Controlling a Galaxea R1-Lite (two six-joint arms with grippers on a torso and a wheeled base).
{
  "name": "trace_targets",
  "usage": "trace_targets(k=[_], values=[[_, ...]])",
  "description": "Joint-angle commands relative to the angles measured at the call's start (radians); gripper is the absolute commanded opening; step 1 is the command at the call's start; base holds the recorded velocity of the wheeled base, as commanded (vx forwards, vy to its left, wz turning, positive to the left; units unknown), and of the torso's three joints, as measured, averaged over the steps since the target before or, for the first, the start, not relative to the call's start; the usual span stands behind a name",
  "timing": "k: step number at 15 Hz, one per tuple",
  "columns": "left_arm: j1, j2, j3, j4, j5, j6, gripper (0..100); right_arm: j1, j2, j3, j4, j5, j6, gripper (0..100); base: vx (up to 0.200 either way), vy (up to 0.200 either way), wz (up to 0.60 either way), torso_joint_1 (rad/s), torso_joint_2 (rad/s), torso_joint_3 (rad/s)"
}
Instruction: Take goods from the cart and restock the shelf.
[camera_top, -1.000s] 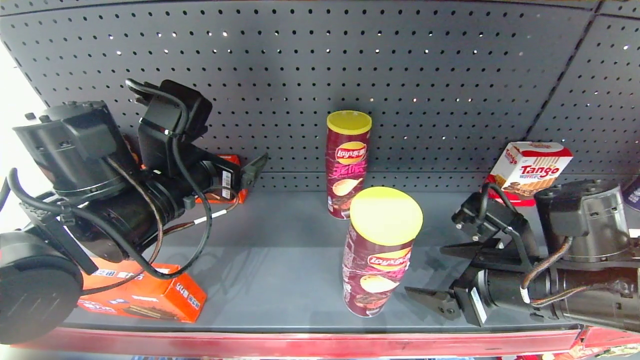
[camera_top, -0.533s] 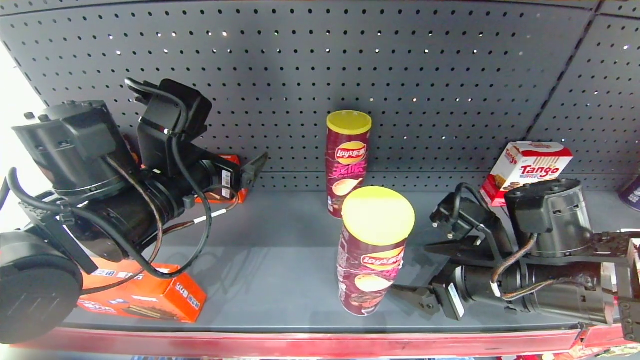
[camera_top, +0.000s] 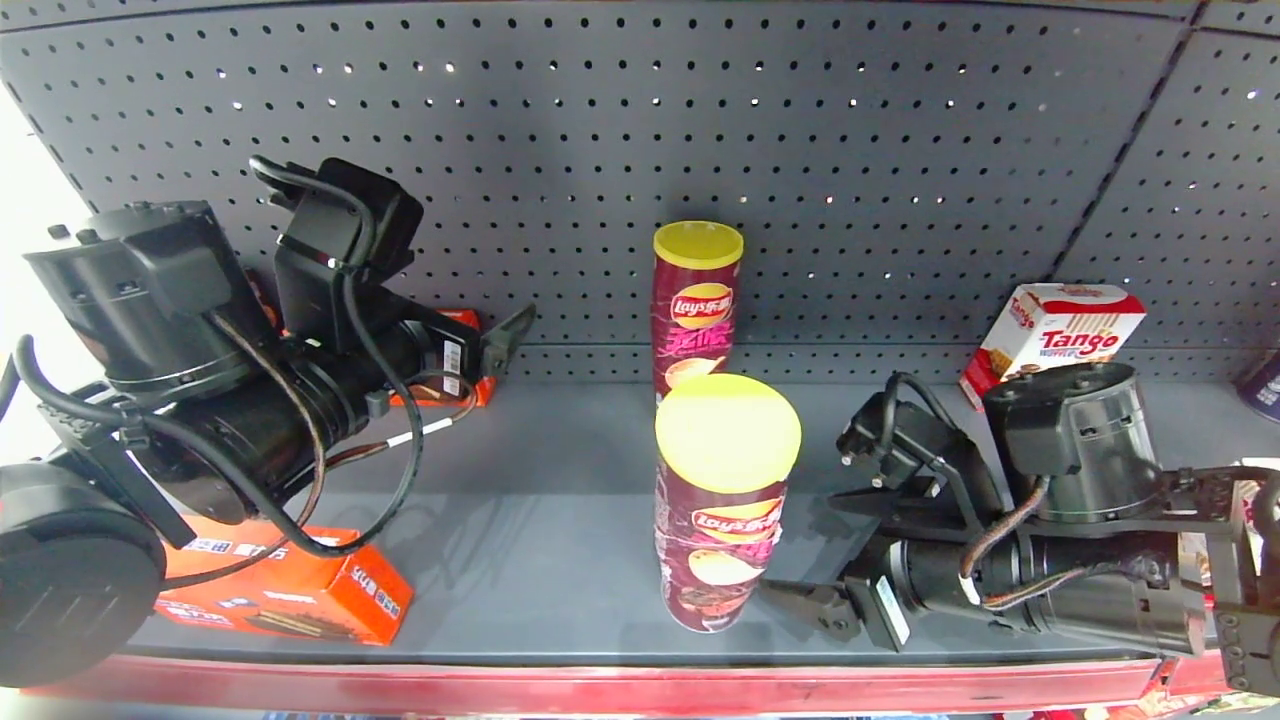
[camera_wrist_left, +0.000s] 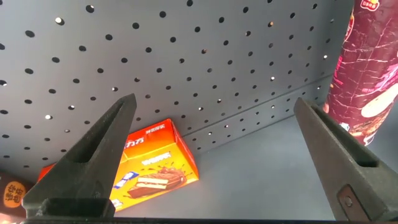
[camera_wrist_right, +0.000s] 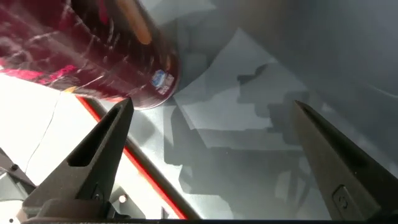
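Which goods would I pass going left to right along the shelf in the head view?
Flat orange cardboard box at the front edge → second orange box at the back → maroon chip can with yellow lid → white-and-red wafer box. The rear chip can overlaps the front one, so it is left out.

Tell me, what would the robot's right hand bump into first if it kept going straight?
Likely the front chip can, standing just ahead of the open right hand, though off toward one finger, so maybe only a graze.
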Motion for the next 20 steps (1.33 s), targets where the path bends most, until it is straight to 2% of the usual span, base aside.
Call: trace_targets(k=[1,9,13,15,18,19,20], values=[[0.000,0.001,0.001,-0.001,0.000,0.000,100,0.005,-0.001,-0.001,-0.001,0.001,0.000,100,0.000,0.000,0.00,0.000,0.00,0.000],[0.002,-0.002,0.009,-0.001,0.000,0.000,100,-0.002,-0.012,0.010,-0.001,0.001,0.000,100,0.000,0.000,0.00,0.000,0.00,0.000],[0.003,-0.002,0.013,-0.001,0.000,0.000,100,-0.052,-0.064,0.030,-0.001,0.001,0.000,100,0.000,0.000,0.00,0.000,0.00,0.000],[0.013,-0.089,0.030,0.013,-0.001,-0.006,100,-0.150,-0.190,0.036,-0.001,-0.001,0.004,100,0.000,0.000,0.00,0.000,0.00,0.000],[-0.001,-0.284,0.107,0.064,-0.003,0.002,100,-0.329,-0.412,0.084,-0.001,0.002,0.004,100,0.000,0.000,0.00,0.000,0.00,0.000],[-0.010,-0.436,0.193,0.111,0.005,0.031,100,-0.414,-0.575,0.144,-0.001,0.001,0.004,100,0.000,0.000,0.00,0.000,0.00,0.000],[-0.009,-0.537,0.260,0.134,0.008,0.051,100,-0.444,-0.670,0.185,0.001,-0.001,0.004,100,0.000,0.000,0.00,0.000,0.00,0.000]])
